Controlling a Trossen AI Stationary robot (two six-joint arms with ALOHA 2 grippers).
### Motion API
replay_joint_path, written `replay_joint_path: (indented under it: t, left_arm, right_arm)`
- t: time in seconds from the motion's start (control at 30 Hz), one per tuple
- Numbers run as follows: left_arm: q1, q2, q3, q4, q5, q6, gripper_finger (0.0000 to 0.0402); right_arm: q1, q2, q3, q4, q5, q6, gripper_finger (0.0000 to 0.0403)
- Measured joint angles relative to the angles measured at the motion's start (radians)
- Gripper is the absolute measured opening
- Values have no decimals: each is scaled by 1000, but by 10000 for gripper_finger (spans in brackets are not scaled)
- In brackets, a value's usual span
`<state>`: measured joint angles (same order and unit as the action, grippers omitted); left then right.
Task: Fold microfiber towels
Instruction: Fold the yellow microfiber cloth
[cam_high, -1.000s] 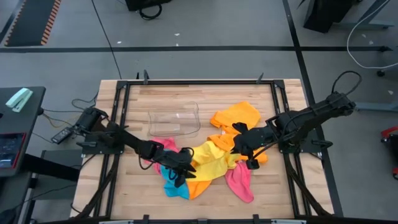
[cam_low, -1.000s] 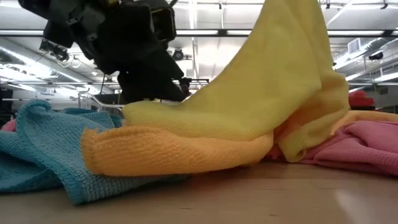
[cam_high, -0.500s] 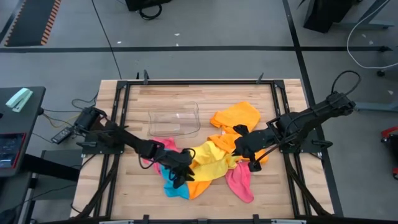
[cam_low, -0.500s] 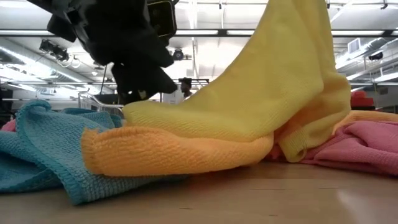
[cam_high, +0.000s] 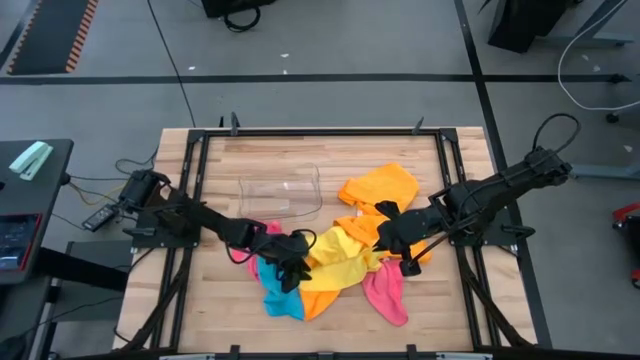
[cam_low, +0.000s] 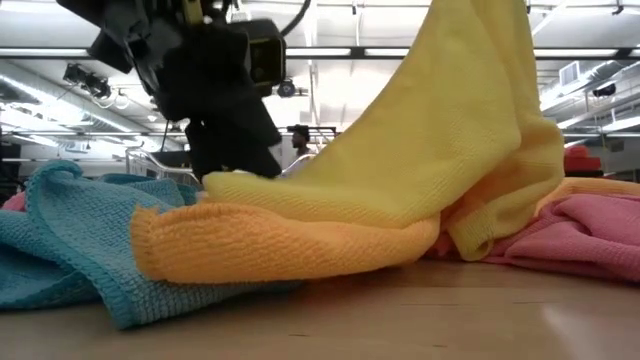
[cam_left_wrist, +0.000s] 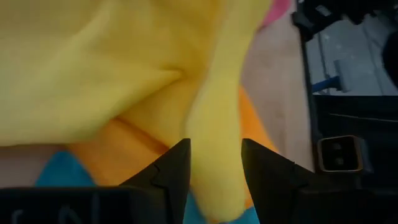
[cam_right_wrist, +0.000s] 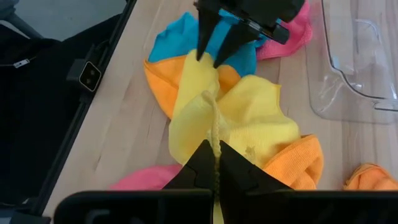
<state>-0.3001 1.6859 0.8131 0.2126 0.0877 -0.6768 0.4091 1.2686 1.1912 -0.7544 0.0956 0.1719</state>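
Several microfiber towels lie in a heap near the table's middle. On top is a yellow towel (cam_high: 340, 262), over an orange one (cam_high: 312, 298), a blue one (cam_high: 274, 296) and a pink one (cam_high: 388, 290). My right gripper (cam_high: 388, 240) is shut on the yellow towel's right end, raised above the heap. My left gripper (cam_high: 292, 268) is part open around its left end, low over the pile. The low view shows the yellow towel (cam_low: 430, 150) rising like a tent, its lower end resting on the orange towel (cam_low: 280, 245). My left gripper holds its two fingers apart around the yellow towel's left end (cam_left_wrist: 214, 155), slanting down from the table's left. That end still lies on the orange towel. My right gripper pinches the yellow towel's edge (cam_right_wrist: 216, 134) between its shut fingers, slanting down from the right. The cloth hangs below it down to the heap, fairly taut.
A clear plastic bin (cam_high: 282, 192) stands at the far side, left of centre. Another orange towel (cam_high: 380, 188) lies to its right, and a second pink one (cam_high: 264, 233) peeks out beside the left arm. The near left of the wooden table (cam_high: 210, 310) is bare.
My left gripper has turned a little and edged toward the far edge at the yellow towel's left end. The towels have kept their places.
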Motion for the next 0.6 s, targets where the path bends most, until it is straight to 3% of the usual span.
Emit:
replay_joint_path:
  t: [0.23, 0.6]
  left_arm:
    - [18, 0, 0, -91, 52, -44, 153]
    - [-7, 0, 0, -90, 78, -37, 152]
  right_arm:
    - [0, 0, 0, 0, 0, 1, 8]
    - [0, 0, 0, 0, 0, 0, 8]
